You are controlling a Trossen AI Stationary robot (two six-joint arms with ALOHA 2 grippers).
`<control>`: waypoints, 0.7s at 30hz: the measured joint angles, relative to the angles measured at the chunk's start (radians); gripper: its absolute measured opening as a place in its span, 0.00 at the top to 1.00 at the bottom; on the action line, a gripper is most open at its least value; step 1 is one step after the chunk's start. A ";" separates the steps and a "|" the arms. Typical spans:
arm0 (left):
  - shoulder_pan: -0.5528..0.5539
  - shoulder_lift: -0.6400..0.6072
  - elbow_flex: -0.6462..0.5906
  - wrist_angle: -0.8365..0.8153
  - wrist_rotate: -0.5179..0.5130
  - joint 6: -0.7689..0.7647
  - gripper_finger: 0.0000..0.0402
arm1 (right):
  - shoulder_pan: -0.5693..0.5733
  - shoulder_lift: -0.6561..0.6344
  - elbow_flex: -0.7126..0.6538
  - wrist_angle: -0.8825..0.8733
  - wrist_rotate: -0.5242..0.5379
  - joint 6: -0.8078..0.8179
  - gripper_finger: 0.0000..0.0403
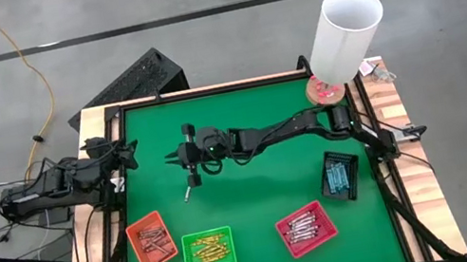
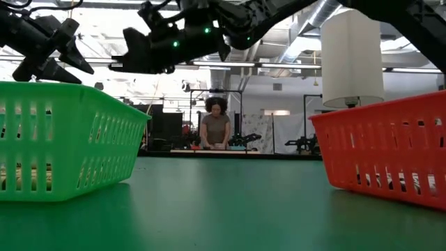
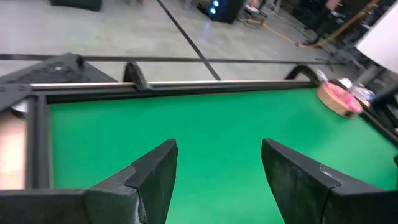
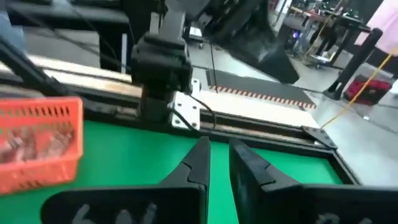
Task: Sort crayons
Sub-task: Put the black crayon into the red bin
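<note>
- The left gripper [image 1: 127,155] waits at the left edge of the green mat [image 1: 240,111], over the black frame; in its wrist view the two dark, wedge-shaped fingers [image 3: 155,177] stand wide apart, released, with only smooth green surface between them.
- The orange tray [image 1: 151,241], a small slatted plastic basket, sits near the front left of the mat and holds reddish-brown crayons [image 1: 150,239], thin short sticks lying in a loose heap.
- Just beside it to the right, the green tray [image 1: 208,250] of the same ribbed plastic holds the yellow-gold crayons [image 1: 209,247].
- The right gripper [image 1: 188,188] reaches across to the middle-left of the mat, pointing nearly sideways above bare green, well apart from every tray. Its dark fingers [image 4: 199,163] are drawn close with a narrow slit left between them; whether anything sits in that slit cannot be told.
- The red tray [image 1: 307,228] lies front right of centre, with silvery grey crayons [image 1: 302,226] inside.
- The black tray [image 1: 340,176], near the right edge, holds light blue crayons [image 1: 337,173].
- A tall, smooth white cylinder [image 1: 345,32] stands on a round pinkish base [image 1: 325,92] at the back right corner.
- In the low view a person [image 2: 216,125] stands far behind the table.
</note>
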 joint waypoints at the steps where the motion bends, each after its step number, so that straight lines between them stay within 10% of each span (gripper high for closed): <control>1: 0.000 0.000 0.000 0.001 0.016 0.000 0.44 | 0.000 -0.011 0.000 -0.008 0.000 0.014 0.86; 10: 0.000 0.029 0.000 0.072 0.216 0.063 0.52 | 0.077 -0.289 0.003 -0.254 0.026 -0.046 0.86; 21: 0.000 0.351 0.008 0.094 0.423 -0.041 0.95 | 0.212 -0.567 0.002 -0.505 0.317 -0.123 0.86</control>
